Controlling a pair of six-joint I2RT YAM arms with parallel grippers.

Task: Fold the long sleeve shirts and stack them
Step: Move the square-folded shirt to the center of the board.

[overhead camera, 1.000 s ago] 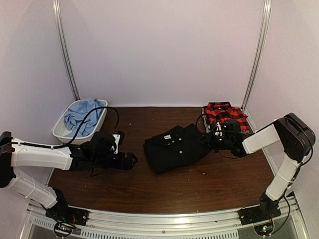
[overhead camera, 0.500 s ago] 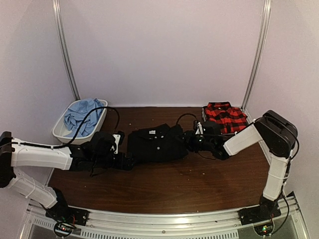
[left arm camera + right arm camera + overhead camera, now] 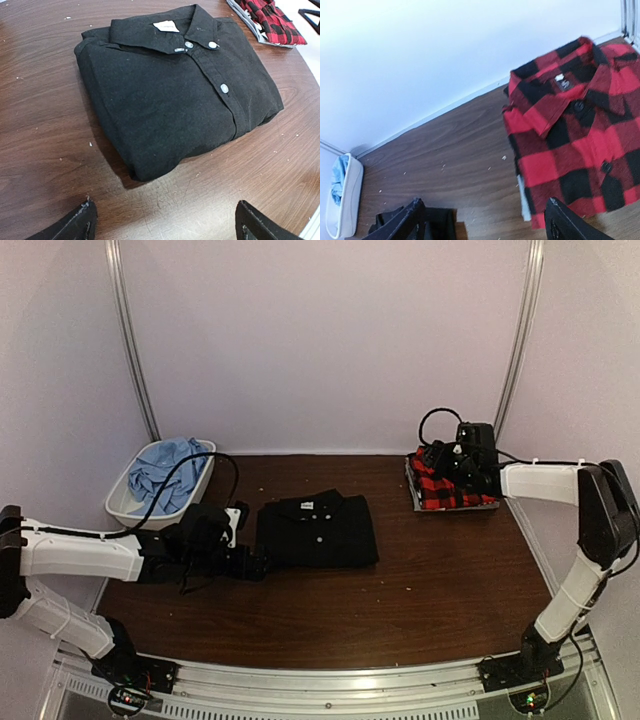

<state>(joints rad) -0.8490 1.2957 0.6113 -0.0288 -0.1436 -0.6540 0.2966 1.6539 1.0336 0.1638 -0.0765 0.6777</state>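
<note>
The folded black shirt (image 3: 170, 95) is laid mid-way across the desk (image 3: 40, 135), faced by the left pincer (image 3: 165, 227), spread wide and empty, seemingly ready for stacking it. The right pincer (image 3: 482, 225), likewise spread empty, is held above the far-right plaid shirt (image 3: 580, 145); the blue shirt (image 3: 165, 470) is left in the far-left tub (image 3: 118, 502)

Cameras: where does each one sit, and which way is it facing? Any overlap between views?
Top external: above and behind the arm bases, looking down and forward over the table; shows the left gripper by the black shirt and the right gripper over the plaid shirt.
Left wrist: low near the table, facing the black shirt; own fingertips at the bottom corners.
Right wrist: above the table, angled down at the plaid shirt and back wall; own fingertips at the bottom.
Shared: the plaid shirt appears in all three.
</note>
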